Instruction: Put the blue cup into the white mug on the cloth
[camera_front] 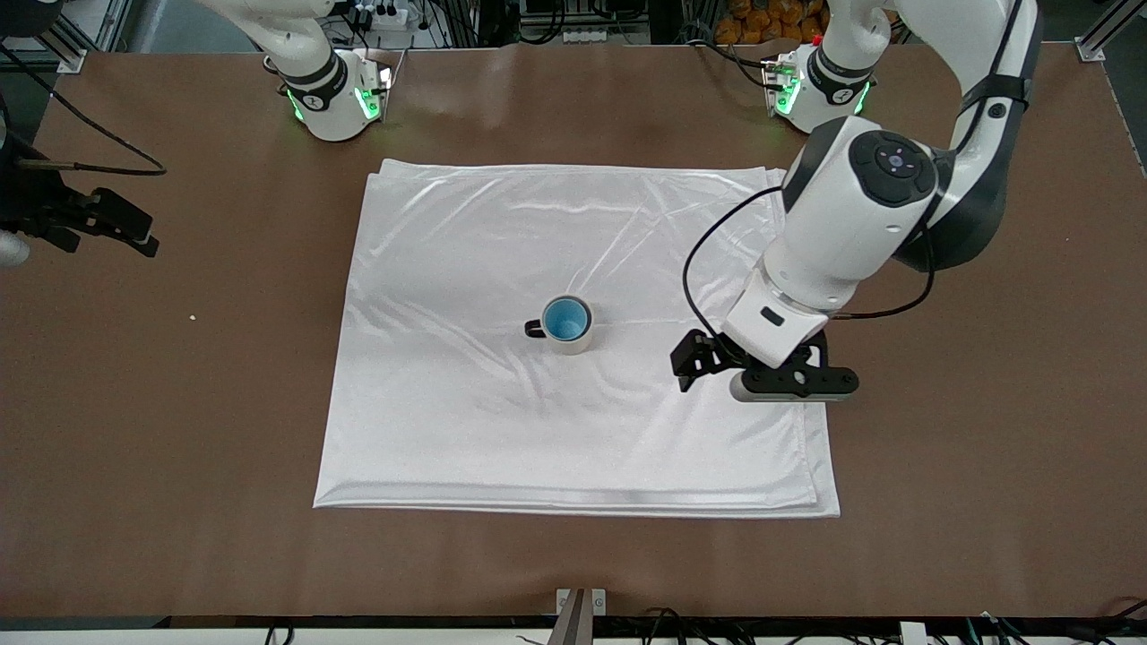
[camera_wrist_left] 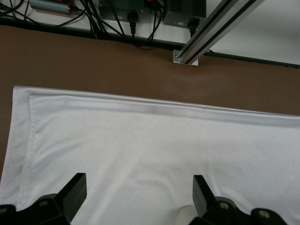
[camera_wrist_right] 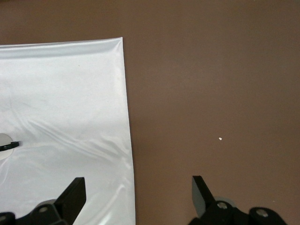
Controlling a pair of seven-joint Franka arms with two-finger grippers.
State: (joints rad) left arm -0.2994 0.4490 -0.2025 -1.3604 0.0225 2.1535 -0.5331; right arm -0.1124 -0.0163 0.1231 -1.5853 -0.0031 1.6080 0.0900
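The white mug [camera_front: 568, 340] stands upright near the middle of the cloth [camera_front: 538, 430], its black handle toward the right arm's end. The blue cup [camera_front: 565, 319] sits inside it, showing only its bright blue inside. My left gripper [camera_front: 721, 363] is open and empty, over the cloth beside the mug toward the left arm's end. A sliver of the mug [camera_wrist_left: 185, 216] shows by one finger in the left wrist view. My right gripper [camera_front: 107, 224] is open and empty over the bare table at the right arm's end. The mug [camera_wrist_right: 4, 143] is at the edge of the right wrist view.
The cloth [camera_wrist_left: 140, 140] lies flat on the brown table [camera_front: 968, 448], with its edge in the right wrist view [camera_wrist_right: 61, 93]. A small white speck [camera_front: 192, 316] lies on the bare table near the right gripper. A metal rail bracket [camera_front: 580, 602] sits at the table's near edge.
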